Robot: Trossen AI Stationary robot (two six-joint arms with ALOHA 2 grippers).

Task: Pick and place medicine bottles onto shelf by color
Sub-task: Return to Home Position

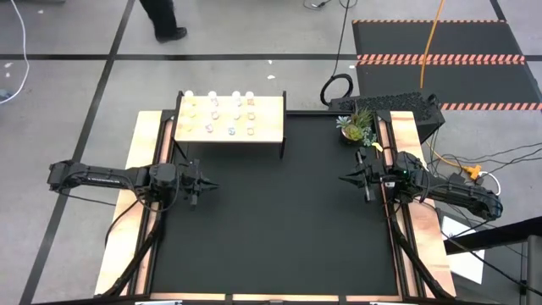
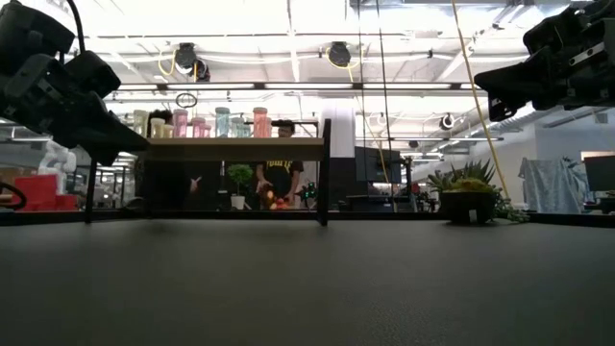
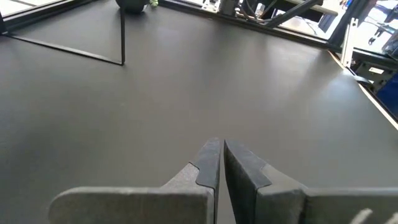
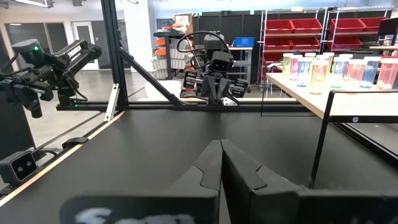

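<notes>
The shelf (image 1: 229,120), a light-wood board on thin black legs, stands at the table's far left. Several small white-capped bottles (image 1: 232,118) stand upright in rows on its top; in the low view the bottles (image 2: 200,123) show pink, pale and yellowish bodies, and in the right wrist view the bottles (image 4: 339,70) line the board. My left gripper (image 1: 209,185) hovers shut above the mat, near of the shelf. My right gripper (image 1: 345,179) hovers shut at the table's right side. Both hold nothing.
A small green potted plant (image 1: 356,125) sits at the far right corner. Wooden side rails (image 1: 144,169) run along both sides of the black mat (image 1: 279,220). People stand in the room beyond the table's far edge (image 2: 279,178).
</notes>
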